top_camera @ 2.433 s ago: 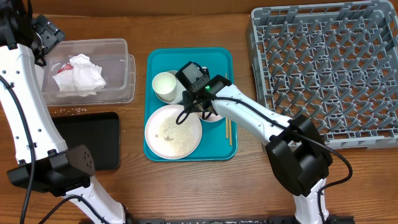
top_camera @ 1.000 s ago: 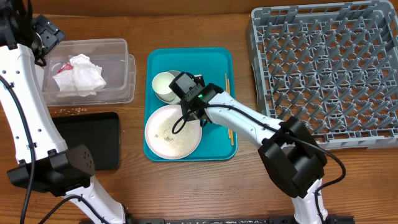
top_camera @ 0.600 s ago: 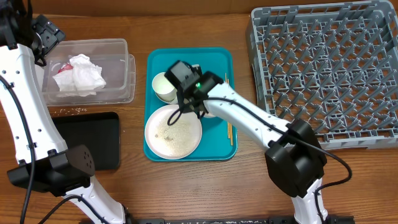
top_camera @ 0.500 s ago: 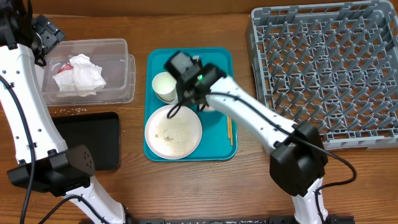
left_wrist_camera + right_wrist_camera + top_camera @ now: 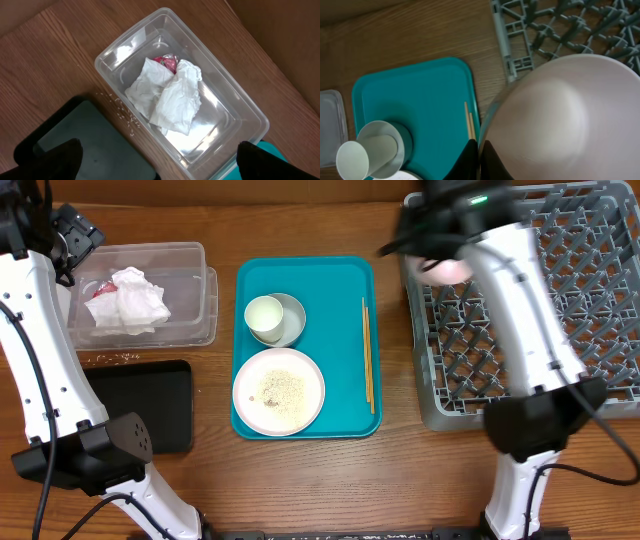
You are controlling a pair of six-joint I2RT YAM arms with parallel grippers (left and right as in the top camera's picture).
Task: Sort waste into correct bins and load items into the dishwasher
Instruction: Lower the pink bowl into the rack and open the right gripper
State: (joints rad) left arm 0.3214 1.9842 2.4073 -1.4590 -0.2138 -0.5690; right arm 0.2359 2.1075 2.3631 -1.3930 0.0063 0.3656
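Note:
My right gripper [image 5: 480, 156] is shut on the rim of the small pinkish-white bowl [image 5: 560, 120], which it holds in the air over the far-left part of the grey dish rack [image 5: 560, 300]. From overhead the bowl [image 5: 447, 268] shows under the blurred arm. The white plate [image 5: 279, 391], strewn with rice, the white cup [image 5: 264, 317] and the grey bowl [image 5: 291, 313] under it stay on the teal tray [image 5: 340, 280]. My left gripper [image 5: 159, 162] hangs open above the clear tub [image 5: 235, 102], which holds crumpled napkins [image 5: 167, 97] and a red wrapper [image 5: 167, 61].
The black tray [image 5: 150, 405] lies in front of the tub, with loose rice grains [image 5: 122, 107] on the wood between them. Chopsticks [image 5: 367, 355] lie along the teal tray's right side. The rack's upright pegs [image 5: 560, 25] stand just beyond the held bowl.
The right arm lifted the pinkish bowl off the teal tray and swung it right, over the dish rack. The left arm has stayed still.

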